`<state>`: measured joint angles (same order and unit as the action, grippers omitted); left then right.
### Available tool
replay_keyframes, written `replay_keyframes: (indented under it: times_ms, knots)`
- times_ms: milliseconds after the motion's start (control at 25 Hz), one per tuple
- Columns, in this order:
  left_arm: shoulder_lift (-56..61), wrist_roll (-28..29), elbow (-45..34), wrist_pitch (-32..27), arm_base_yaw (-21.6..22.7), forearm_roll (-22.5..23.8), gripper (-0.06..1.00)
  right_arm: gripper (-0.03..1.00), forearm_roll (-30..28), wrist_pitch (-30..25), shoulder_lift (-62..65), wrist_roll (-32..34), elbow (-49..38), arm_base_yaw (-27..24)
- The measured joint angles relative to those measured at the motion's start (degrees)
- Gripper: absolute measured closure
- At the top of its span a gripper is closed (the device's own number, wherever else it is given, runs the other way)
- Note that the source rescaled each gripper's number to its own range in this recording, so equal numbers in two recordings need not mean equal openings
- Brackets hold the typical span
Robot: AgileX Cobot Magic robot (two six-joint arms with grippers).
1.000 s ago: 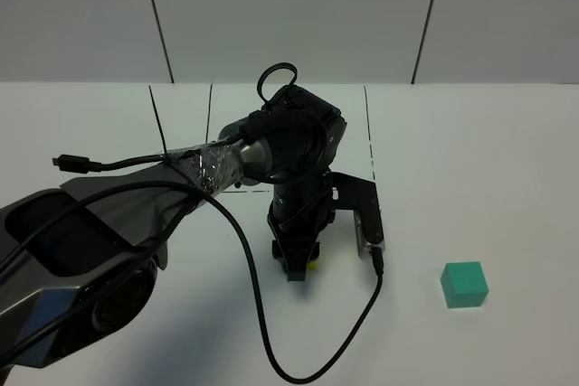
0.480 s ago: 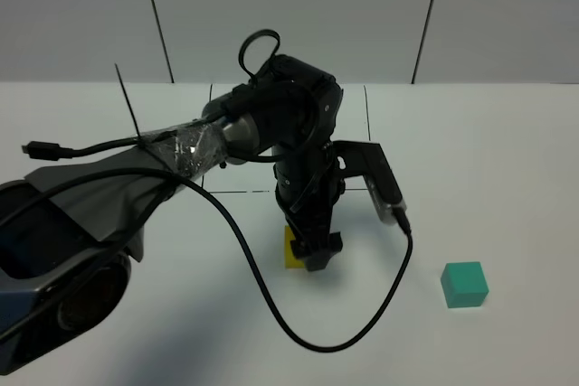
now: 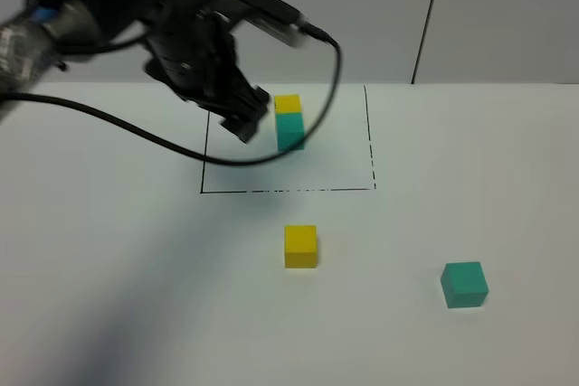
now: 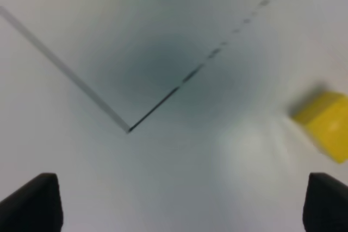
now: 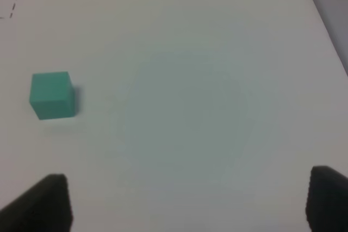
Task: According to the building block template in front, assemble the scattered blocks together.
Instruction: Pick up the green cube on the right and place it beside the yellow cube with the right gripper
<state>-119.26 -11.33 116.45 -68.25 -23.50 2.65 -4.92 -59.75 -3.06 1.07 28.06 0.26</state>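
The template, a yellow cube (image 3: 288,104) joined to a teal cube (image 3: 290,130), sits inside the black-lined rectangle (image 3: 288,190) at the back. The loose yellow cube (image 3: 300,246) lies alone in front of the rectangle and also shows in the left wrist view (image 4: 324,124). The loose teal cube (image 3: 464,284) lies at the front right, well apart from it, and shows in the right wrist view (image 5: 51,94). My left gripper (image 3: 246,117) (image 4: 179,205) is raised over the rectangle's left part, open and empty. My right gripper (image 5: 185,202) is open and empty, away from the teal cube.
The left arm's black cable (image 3: 330,70) loops above the template. The white table (image 3: 136,296) meets a grey panelled wall (image 3: 362,15) at the back. The table's right edge (image 5: 326,20) shows in the right wrist view.
My left gripper has let go of the yellow cube and lifted away up and to the back left. The yellow cube stays on the table. The teal cube has not moved.
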Motion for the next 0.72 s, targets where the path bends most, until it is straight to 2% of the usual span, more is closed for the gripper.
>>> replay_keyframes:
  times_ms: [160, 400, 520, 600, 720]
  knots:
    - [8.0, 2.1, -8.2, 0.0, 10.8, 0.7, -0.01, 0.23, 0.0, 0.0, 0.0, 0.0, 0.0, 0.0]
    - [23.1, 5.1, -26.2, 0.1, 26.8, 0.8, 0.01, 0.23, 0.0, 0.0, 0.0, 0.1, 0.0, 0.0]
    - [35.7, 7.4, -35.8, 1.9, 30.2, 1.2, 0.02, 0.23, 0.0, 0.0, 0.0, 0.1, 0.0, 0.0]
    - [46.1, 8.1, -41.6, 4.2, 30.3, 1.2, 0.03, 0.23, 0.0, 0.0, 0.0, 0.1, 0.0, 0.0]
    - [59.8, 11.3, -49.0, 4.4, 30.3, 1.1, 0.03, 0.23, 0.0, 0.0, 0.0, 0.1, 0.0, 0.0]
